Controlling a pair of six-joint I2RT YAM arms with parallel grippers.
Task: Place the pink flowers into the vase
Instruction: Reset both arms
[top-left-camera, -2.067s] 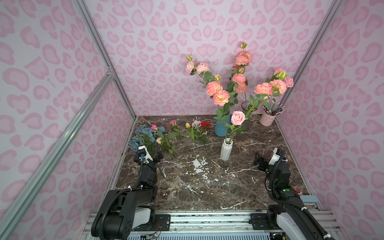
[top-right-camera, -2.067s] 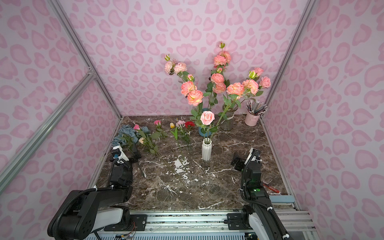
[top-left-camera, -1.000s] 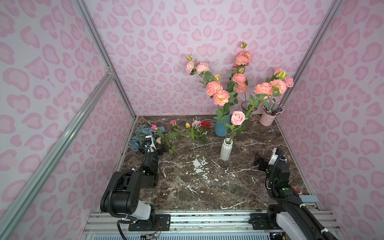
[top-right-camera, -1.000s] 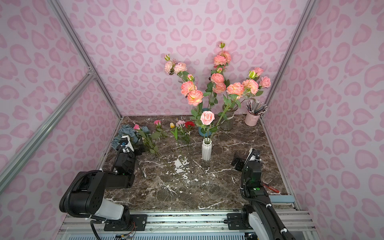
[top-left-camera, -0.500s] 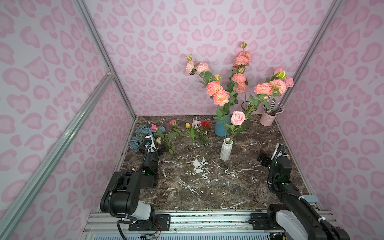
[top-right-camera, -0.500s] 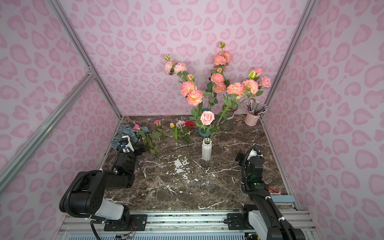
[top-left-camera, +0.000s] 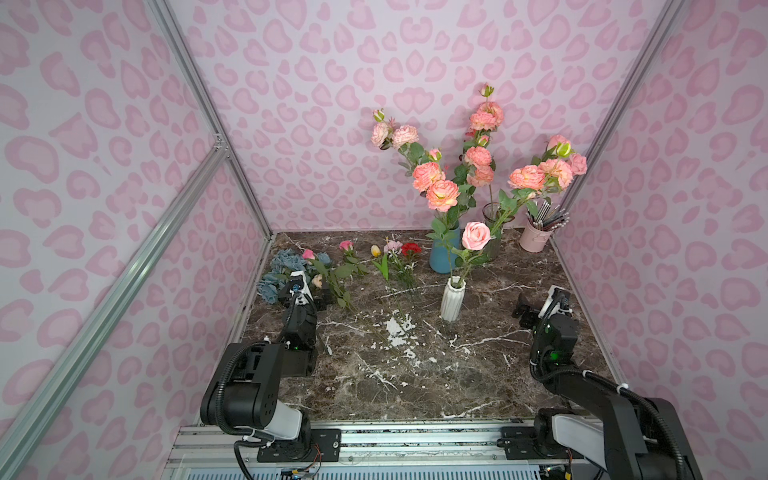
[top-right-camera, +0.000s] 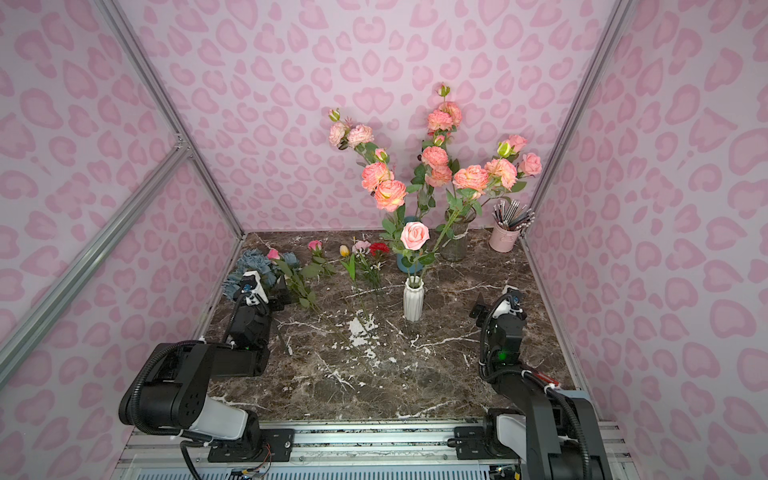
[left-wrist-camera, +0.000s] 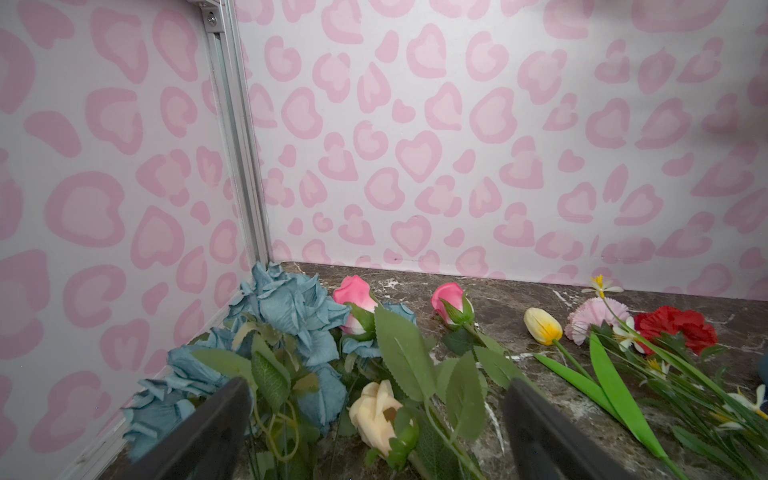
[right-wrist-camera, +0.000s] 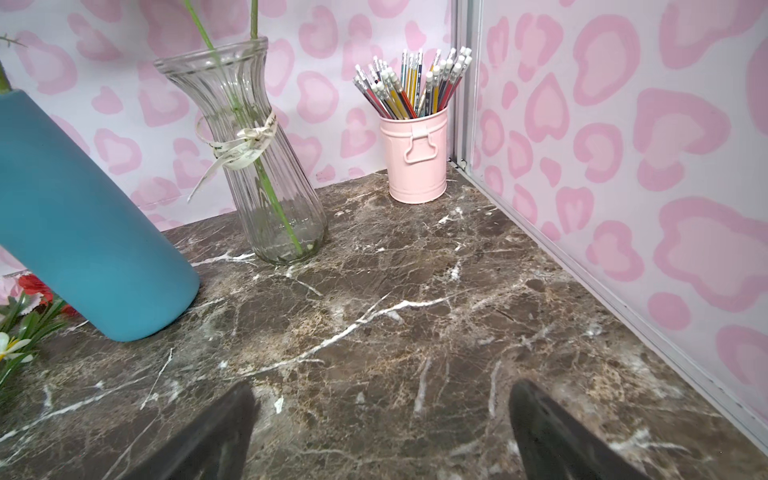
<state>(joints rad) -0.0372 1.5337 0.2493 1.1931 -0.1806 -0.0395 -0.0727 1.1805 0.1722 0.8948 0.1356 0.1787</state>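
Pink flowers (left-wrist-camera: 355, 293) beyond left claw (left-wrist-camera: 376, 390) (agape)

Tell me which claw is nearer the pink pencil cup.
Right. The right claw is in front of the pencil cup, same side; the left claw is across the table, by the loose flowers.

A pink pencil bucket (right-wrist-camera: 415, 158) is standing in the marble surface's (right-wrist-camera: 415, 311) corner, near a ribboned glass vase (right-wrist-camera: 266, 166) and a teal vase (right-wrist-camera: 83, 220); the right gripper (right-wrist-camera: 380, 399) is gaping wide.

Nothing legible: the cream ribbon (right-wrist-camera: 239, 150) on the ribbed clear glass vase (right-wrist-camera: 224, 91) bears print (too blurred).
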